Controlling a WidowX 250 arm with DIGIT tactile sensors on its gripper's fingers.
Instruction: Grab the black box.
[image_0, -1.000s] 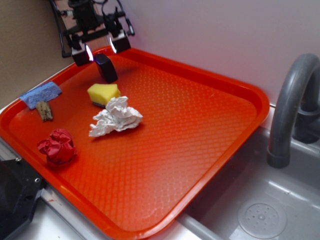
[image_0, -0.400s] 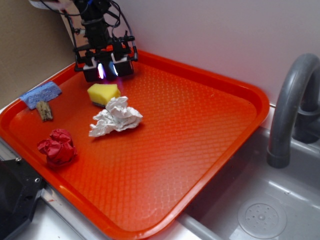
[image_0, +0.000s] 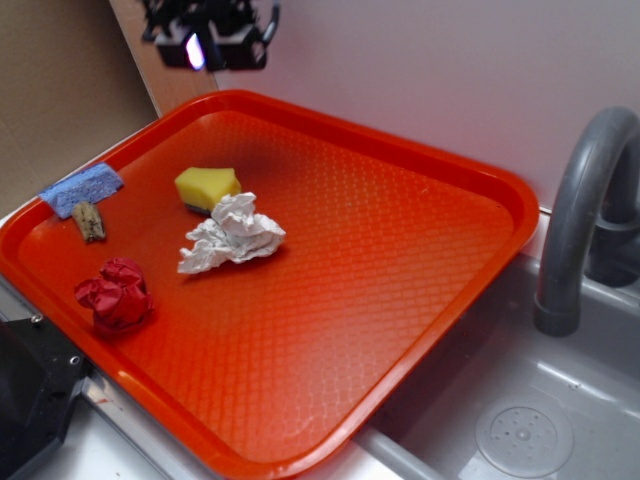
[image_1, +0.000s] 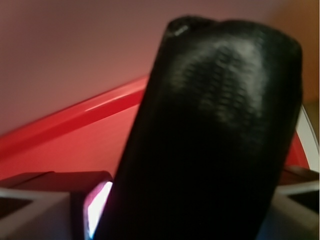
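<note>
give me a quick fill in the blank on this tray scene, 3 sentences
1. The gripper hangs above the tray's ____ corner.
2. Its jaws are shut on the ____ box.
3. The white crumpled paper lies right beside the ____ sponge.

Missing words: far left; black; yellow

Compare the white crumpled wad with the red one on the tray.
The white wad is bigger and more spread out; the red wad is smaller and balled tighter. The white wad touches the yellow sponge mid-tray; the red wad sits alone near the tray's front-left edge. Both are crumpled and lie loose on the tray.
</note>
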